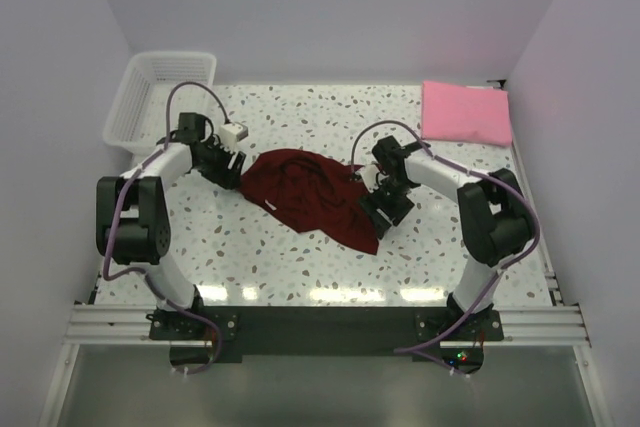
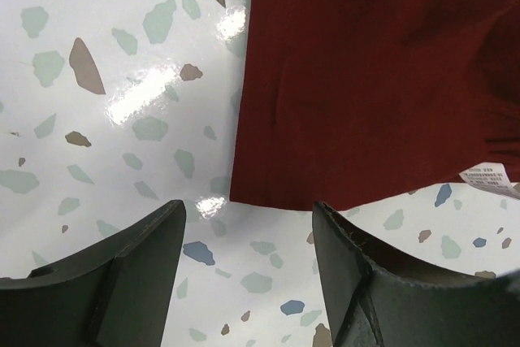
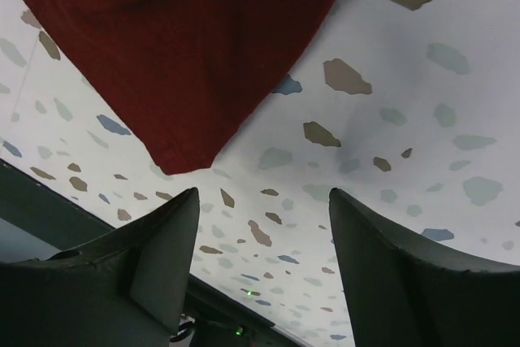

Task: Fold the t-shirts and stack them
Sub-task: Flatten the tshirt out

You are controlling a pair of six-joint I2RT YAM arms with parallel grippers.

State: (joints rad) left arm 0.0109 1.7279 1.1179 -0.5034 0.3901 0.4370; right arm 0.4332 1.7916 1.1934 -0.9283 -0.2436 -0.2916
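Maroon t-shirt (image 1: 312,194) lies crumpled, its shape lost in folds.

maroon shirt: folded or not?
Not folded. The maroon shirt lies bunched and wrinkled in a heap; the pink shirt is the neat folded rectangle at the far right corner.

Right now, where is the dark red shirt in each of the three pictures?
Top external: the dark red shirt lies crumpled near the middle of the picture.
Left wrist: the shirt fills the upper right.
Right wrist: the shirt fills the upper left, one corner pointing down.
Shared landmark: the speckled tabletop under it in every view.
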